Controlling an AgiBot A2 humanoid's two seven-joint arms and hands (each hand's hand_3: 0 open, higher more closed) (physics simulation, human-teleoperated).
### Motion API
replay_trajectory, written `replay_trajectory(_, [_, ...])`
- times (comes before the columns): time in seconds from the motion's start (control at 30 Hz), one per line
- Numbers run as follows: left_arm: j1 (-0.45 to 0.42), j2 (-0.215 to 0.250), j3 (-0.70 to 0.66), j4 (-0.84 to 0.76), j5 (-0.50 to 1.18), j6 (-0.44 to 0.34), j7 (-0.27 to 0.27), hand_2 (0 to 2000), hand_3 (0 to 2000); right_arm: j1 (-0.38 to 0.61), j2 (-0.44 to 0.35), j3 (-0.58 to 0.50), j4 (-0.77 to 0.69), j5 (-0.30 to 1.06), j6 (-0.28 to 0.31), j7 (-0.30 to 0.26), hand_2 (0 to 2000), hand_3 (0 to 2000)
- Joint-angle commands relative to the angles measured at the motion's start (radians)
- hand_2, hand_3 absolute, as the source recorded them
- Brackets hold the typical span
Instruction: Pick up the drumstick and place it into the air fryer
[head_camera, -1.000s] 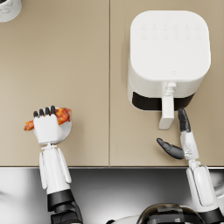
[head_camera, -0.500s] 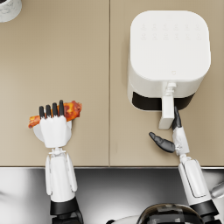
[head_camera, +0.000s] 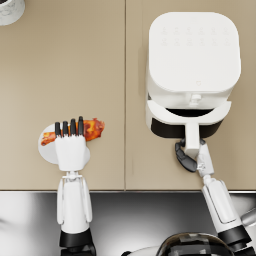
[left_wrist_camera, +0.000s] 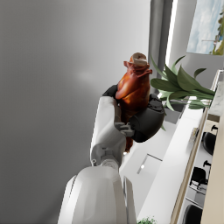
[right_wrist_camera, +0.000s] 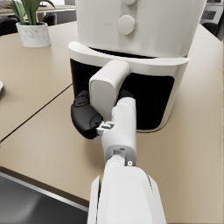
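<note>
Left hand (head_camera: 70, 149) fingers closed around drumstick (head_camera: 91, 128). Right hand (head_camera: 192, 156) wrapped on air fryer (head_camera: 192, 60) drawer handle (head_camera: 192, 137).

The support surface is a beige table (head_camera: 100, 75) with a straight seam running away from the robot, between the two hands. A white air fryer (head_camera: 192, 65) stands on the table directly beyond the right hand (head_camera: 192, 156), its basket drawn partly out toward that hand. A white round plate (head_camera: 47, 150) lies on the table beneath the left hand (head_camera: 70, 150). A speckled white plant pot (head_camera: 10, 10) stands well beyond the left hand, at the far corner.
</note>
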Motion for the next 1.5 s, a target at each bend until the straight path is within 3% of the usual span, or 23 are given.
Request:
replay_trajectory(0.03, [-0.008, 0.001, 0.017, -0.042, 0.000, 0.000, 0.000, 2000, 2000, -0.016, 0.016, 0.080, 0.139, 0.000, 0.005, -0.002, 2000, 2000])
replay_trajectory(0.13, [-0.010, 0.003, 0.023, -0.057, 0.000, -0.002, 0.000, 2000, 2000, -0.066, 0.068, 0.103, 0.252, 0.000, 0.019, -0.007, 2000, 2000])
replay_trajectory(0.27, [0.002, 0.008, 0.063, -0.065, 0.000, -0.003, -0.001, 2000, 2000, -0.117, 0.133, 0.137, 0.381, 0.000, 0.084, -0.005, 2000, 2000])
replay_trajectory(0.5, [0.049, 0.026, 0.125, -0.109, -0.306, -0.012, 0.002, 2000, 2000, -0.179, 0.235, 0.218, 0.511, 0.001, 0.081, -0.001, 2000, 2000])
replay_trajectory(0.6, [0.073, 0.039, 0.158, -0.124, -0.404, -0.014, 0.003, 2000, 2000, -0.198, 0.275, 0.258, 0.567, 0.001, 0.107, 0.001, 2000, 2000])
replay_trajectory(0.77, [0.127, 0.075, 0.235, -0.125, -0.451, -0.017, 0.003, 2000, 2000, -0.223, 0.333, 0.303, 0.640, 0.001, 0.130, 0.001, 2000, 2000])
replay_trajectory(1.03, [0.248, 0.178, 0.374, -0.049, -0.460, -0.023, 0.002, 2000, 2000, -0.239, 0.388, 0.412, 0.736, 0.001, 0.162, 0.005, 2000, 2000])
replay_trajectory(1.13, [0.294, 0.218, 0.424, 0.007, -0.461, -0.020, 0.002, 2000, 2000, -0.238, 0.390, 0.427, 0.743, 0.000, 0.188, 0.009, 2000, 2000])
replay_trajectory(1.17, [0.310, 0.232, 0.442, 0.034, -0.461, -0.019, 0.002, 2000, 2000, -0.252, 0.438, 0.176, 0.445, 0.000, 0.194, 0.010, 2000, 2000])
replay_trajectory(1.5, [0.393, 0.318, 0.560, 0.159, -0.461, -0.019, 0.002, 2000, 2000, -0.248, 0.471, 0.198, 0.444, -0.001, 0.260, 0.015, 2000, 2000])
